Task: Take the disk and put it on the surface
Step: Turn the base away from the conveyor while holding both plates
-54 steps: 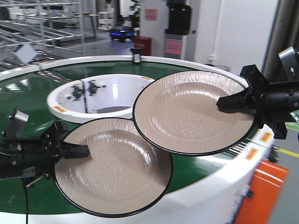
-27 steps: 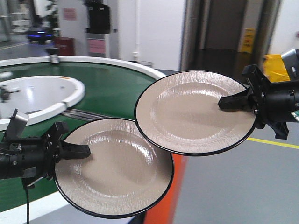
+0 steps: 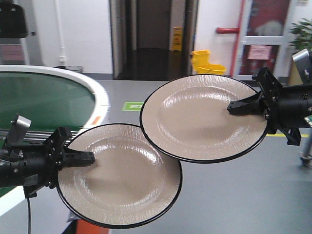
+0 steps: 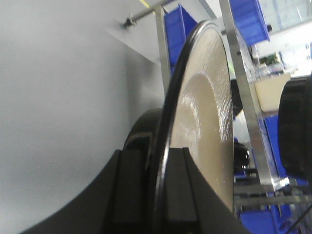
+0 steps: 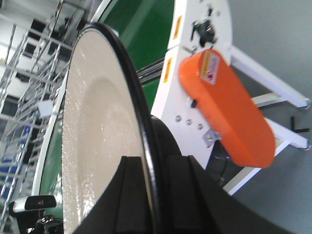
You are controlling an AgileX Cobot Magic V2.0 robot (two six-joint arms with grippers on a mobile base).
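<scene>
Grey floor fills most of the front view, with a dark doorway at top centre, a yellow warning sign standing in it and a yellow mop bucket just to its right. At the left edge curves a green conveyor belt with a white rim.

Two tan, black-edged disks hang in the air over that floor. The lower disk sits at lower left, pinched at its left edge by the left gripper. The upper disk sits right of centre, pinched at its right edge by the right gripper. Near the middle of the frame the upper disk's rim overlaps the lower one's; I cannot tell whether they touch.

From the left wrist, the lower disk runs edge-on up the frame, and the black fingers press close on either side of its rim, nearly together. Blue bins on a metal rack show behind. From the right wrist it looks the same: the upper disk is clamped between narrow-set fingers, with an orange housing on the conveyor's white frame at the right.
</scene>
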